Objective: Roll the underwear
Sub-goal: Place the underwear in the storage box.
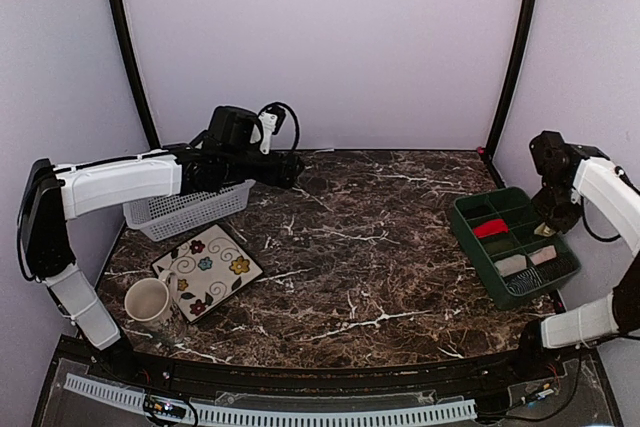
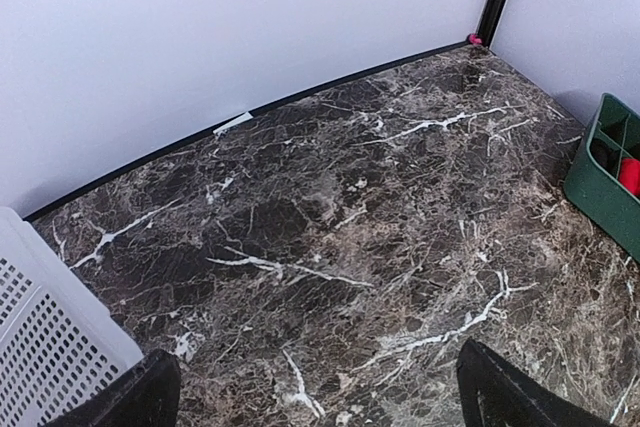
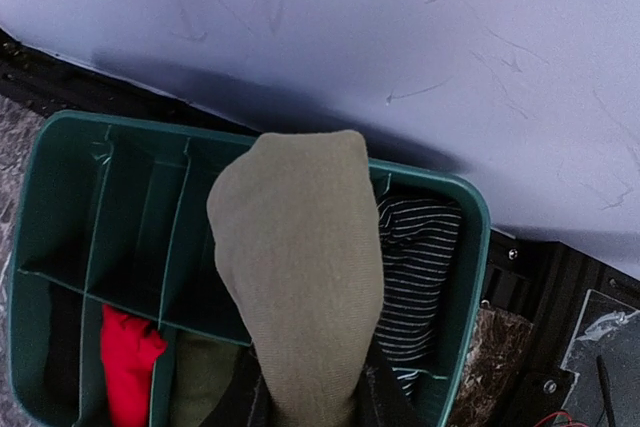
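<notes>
Right gripper [image 3: 320, 397] pinching the rolled olive-khaki underwear [image 3: 300, 287] above the green bin [image 3: 140, 127], at 3 o'clock on the table [image 1: 380, 247].
The roll is hanging across a divider (not squarely over any one compartment), so letting go here is risking it straddling the wall or uncurling against the striped garment [image 3: 415, 247]. The left gripper [image 2: 320, 387] is hovering spread wide near 10 o'clock. No brand, label or writing is showing legibly.

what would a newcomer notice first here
An olive-khaki rolled cloth garment is pinched in the right gripper above the dark green plastic divided tray on the right. A bright red cloth roll sits in one tray compartment, and the left gripper stands open over the brown marble tabletop.
</notes>
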You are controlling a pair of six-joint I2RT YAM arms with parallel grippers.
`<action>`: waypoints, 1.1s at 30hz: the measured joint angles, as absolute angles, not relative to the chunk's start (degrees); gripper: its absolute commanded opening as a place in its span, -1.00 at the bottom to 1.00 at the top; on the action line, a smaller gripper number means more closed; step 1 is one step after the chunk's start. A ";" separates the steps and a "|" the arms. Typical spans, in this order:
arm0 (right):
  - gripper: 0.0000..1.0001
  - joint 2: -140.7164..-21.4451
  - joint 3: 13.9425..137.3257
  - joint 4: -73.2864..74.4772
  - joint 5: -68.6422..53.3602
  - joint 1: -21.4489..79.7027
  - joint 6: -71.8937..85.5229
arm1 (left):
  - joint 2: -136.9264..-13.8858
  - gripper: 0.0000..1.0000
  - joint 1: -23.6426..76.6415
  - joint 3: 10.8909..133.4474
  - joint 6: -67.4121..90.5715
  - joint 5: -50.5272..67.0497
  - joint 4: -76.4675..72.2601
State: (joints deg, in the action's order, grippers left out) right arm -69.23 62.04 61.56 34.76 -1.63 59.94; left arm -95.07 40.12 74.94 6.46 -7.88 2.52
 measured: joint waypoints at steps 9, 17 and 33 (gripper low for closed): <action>-1.00 -81.12 62.96 61.08 38.15 -3.55 61.23 | -95.48 0.98 38.30 74.96 6.68 -5.23 3.07; -1.00 -89.36 66.83 58.06 39.75 -3.81 61.54 | -95.94 0.98 37.10 74.96 6.68 -4.69 3.49; -1.00 -96.73 65.47 49.84 37.32 -4.86 60.75 | -97.41 0.98 34.02 74.96 6.79 -2.57 3.53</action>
